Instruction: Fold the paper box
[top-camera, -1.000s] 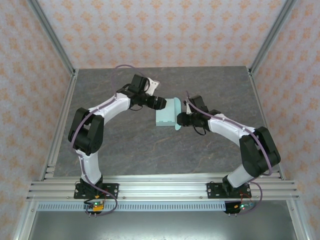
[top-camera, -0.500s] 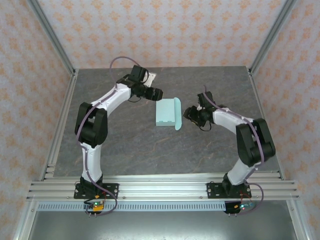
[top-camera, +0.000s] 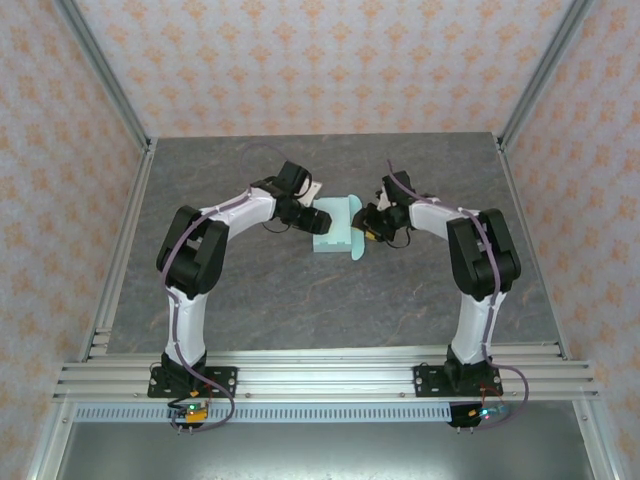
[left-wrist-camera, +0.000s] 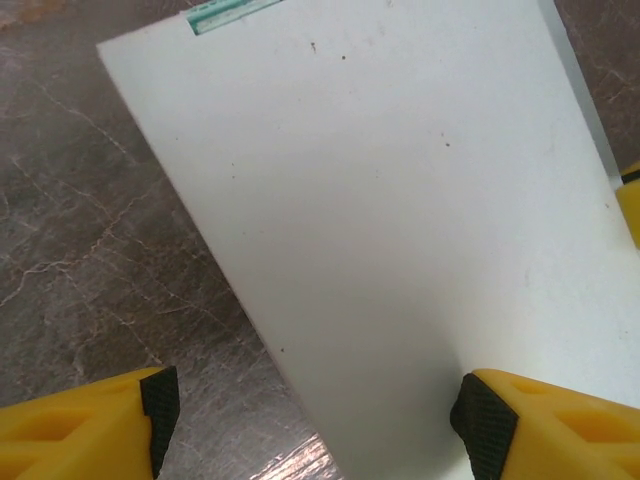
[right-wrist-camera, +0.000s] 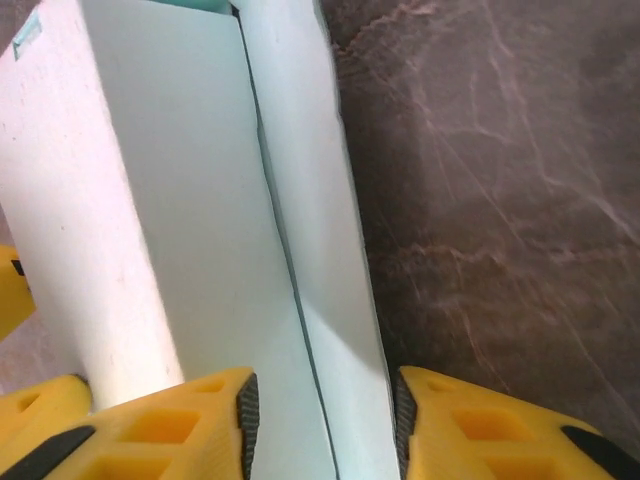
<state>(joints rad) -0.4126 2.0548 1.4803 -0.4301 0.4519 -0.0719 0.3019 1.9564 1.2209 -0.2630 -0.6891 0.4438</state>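
The paper box (top-camera: 336, 226) lies on the dark table as a pale mint-blue folded piece, with a rounded flap along its right side. My left gripper (top-camera: 318, 217) is at its left edge, open. In the left wrist view the box's pale panel (left-wrist-camera: 380, 200) runs down between the wide-apart fingers (left-wrist-camera: 152, 408). My right gripper (top-camera: 366, 222) is at the box's right edge, only partly open. In the right wrist view its pads (right-wrist-camera: 246, 420) straddle the box's fold seam and narrow side flap (right-wrist-camera: 330, 300).
The table (top-camera: 250, 290) is dark marbled stone, bare in front of the box. Metal frame posts (top-camera: 100, 90) rise at the back corners before patterned walls. The other gripper's yellow finger (left-wrist-camera: 630, 205) shows past the box's far edge.
Half a second ago both grippers stood drawn back from the box. Both have now closed in on it again, one from each side. The box has not visibly moved.
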